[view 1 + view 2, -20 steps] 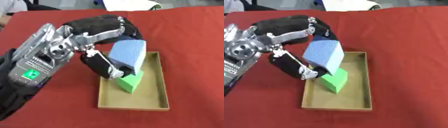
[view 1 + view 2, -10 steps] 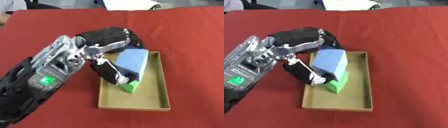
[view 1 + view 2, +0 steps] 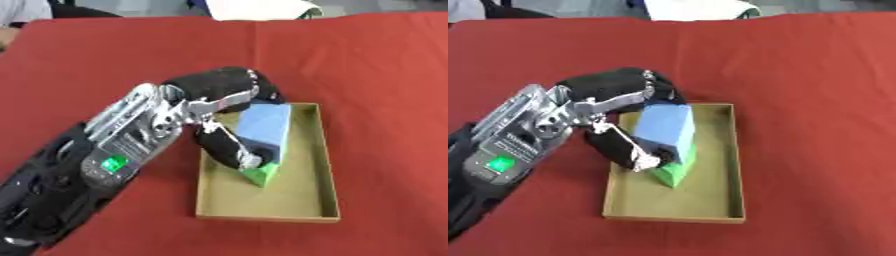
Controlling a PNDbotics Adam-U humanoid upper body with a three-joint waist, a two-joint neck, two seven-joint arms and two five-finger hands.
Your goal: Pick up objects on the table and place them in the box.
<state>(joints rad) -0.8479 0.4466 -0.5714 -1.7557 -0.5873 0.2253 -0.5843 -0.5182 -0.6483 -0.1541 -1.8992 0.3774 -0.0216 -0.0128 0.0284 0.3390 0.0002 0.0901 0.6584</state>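
Left arm enters from the lower left and crosses the red surface (image 3: 376, 65) toward the box (image 3: 325, 165), a shallow tan tray lying lengthwise near centre. Left hand (image 3: 229, 120) is over the box's far-left part, black fingers and thumb curled round a blue block (image 3: 265, 125); thumb (image 3: 224, 148) reaches round to the block's near face, tip near its lower edge. Blue block is about level, and its underside sits on a green block (image 3: 262, 173). Green block lies inside the box, about midway between the left and right walls, about midway along its length; whether it rests flat on the floor cannot be told, as the blue block and thumb cover its top. Near half of the box floor shows bare cardboard. A green light glows on the forearm (image 3: 113, 163). Something white (image 3: 262, 7) lies at the surface's far edge. Right hand appears in neither view.
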